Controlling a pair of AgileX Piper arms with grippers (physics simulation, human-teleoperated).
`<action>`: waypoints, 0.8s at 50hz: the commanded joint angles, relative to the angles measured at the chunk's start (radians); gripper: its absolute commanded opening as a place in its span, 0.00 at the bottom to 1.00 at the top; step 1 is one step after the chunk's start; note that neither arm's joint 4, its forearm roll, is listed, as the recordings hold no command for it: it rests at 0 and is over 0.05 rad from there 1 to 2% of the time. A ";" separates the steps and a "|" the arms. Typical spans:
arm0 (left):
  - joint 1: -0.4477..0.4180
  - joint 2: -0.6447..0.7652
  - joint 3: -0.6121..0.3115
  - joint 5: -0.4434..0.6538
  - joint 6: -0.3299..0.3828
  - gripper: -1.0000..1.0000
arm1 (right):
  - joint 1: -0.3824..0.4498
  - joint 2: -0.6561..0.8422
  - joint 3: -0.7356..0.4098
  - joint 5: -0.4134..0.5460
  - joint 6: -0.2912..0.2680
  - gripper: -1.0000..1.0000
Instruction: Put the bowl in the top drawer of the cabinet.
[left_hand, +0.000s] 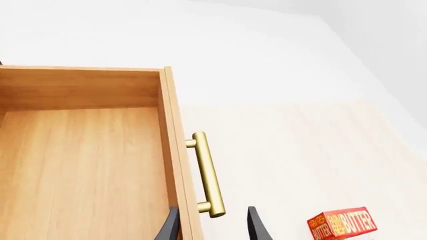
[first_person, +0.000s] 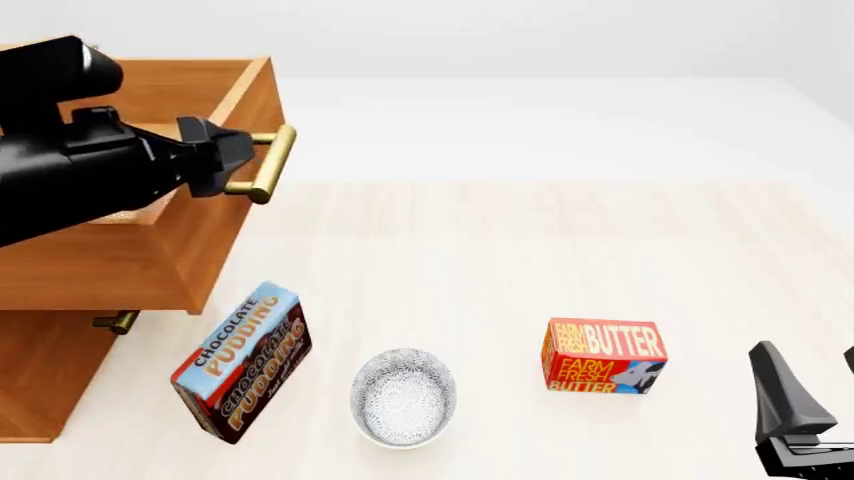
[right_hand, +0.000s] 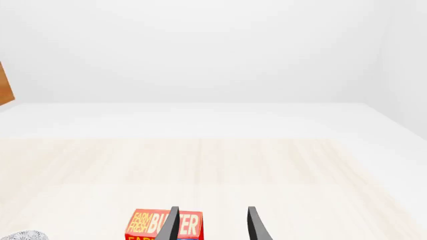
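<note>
The bowl (first_person: 403, 395), white with a fine dark pattern, sits on the table near the front, between two boxes; a sliver of the bowl (right_hand: 20, 236) also shows in the right wrist view. The cabinet (first_person: 54, 370) stands at the left with its top drawer (first_person: 160, 240) pulled out and nothing visible inside. My left gripper (first_person: 220, 150) is open at the drawer's front. One finger is inside the front panel and the other is outside the brass handle (left_hand: 207, 175). My right gripper (first_person: 817, 378) hangs open at the front right, holding nothing.
A chocolate pudding box (first_person: 243, 362) lies left of the bowl, close under the open drawer. A red butter box (first_person: 603, 357) stands right of the bowl. The lower drawer's handle (first_person: 118, 322) peeks out beneath the top drawer.
</note>
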 joint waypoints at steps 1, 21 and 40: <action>-0.051 -0.065 -0.072 0.004 0.099 1.00 | 0.000 0.000 0.000 0.000 0.000 1.00; -0.073 -0.136 -0.103 0.053 0.120 1.00 | 0.000 0.000 0.000 0.000 0.000 1.00; -0.139 -0.190 -0.104 0.085 0.142 1.00 | 0.000 0.000 0.000 0.000 0.000 1.00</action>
